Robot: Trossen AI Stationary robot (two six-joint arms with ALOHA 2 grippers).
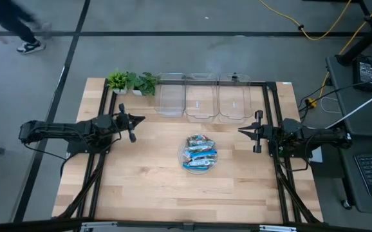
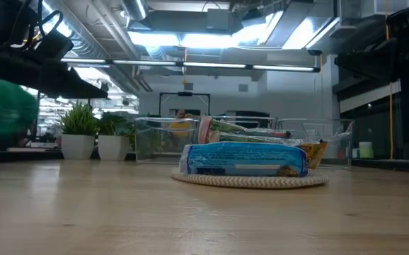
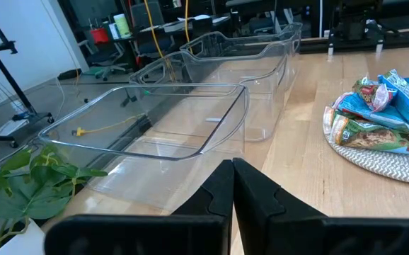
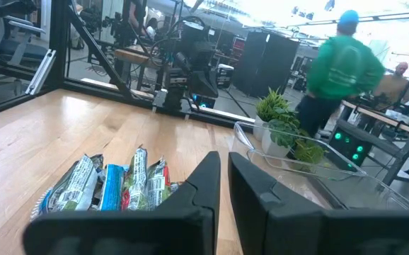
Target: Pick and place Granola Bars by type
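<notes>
Bars point(image 1: 200, 154) are heaped on a round plate point(image 1: 181, 156) near the middle of the table point(image 1: 147, 187), between the two arms. The wrappers are shiny, crinkled foil, mostly blue and white, with some green and a touch of red; the shapes are flat and oblong. In the low view the front bar point(image 2: 245, 159) lies on its long side, blue with small white print that cannot be read. In the left wrist view green and blue wrappers point(image 3: 385, 117) are seen piled on a woven, pale round mat point(image 3: 388, 161) with a zigzag weave. No brand name can be made out in any view.

Three bins point(image 1: 201, 98) of clear, smooth plastic, rectangular with rounded corners, are set side by side along the far edge of the table. Two small green plants point(image 1: 132, 82) in white pots are placed just beside the leftmost bin.

The table top is of light wood planks with a visible grain, framed by black rails point(image 1: 275, 161).

The left claw point(image 1: 139, 119) is held above the table, well apart from the plate, its fingers pressed together. The right claw point(image 1: 241, 131) is held on the other side of the plate, its fingers nearly together with a thin gap, gripping nothing.

A person in a green top point(image 4: 340, 67) is seen in the room beyond
</notes>
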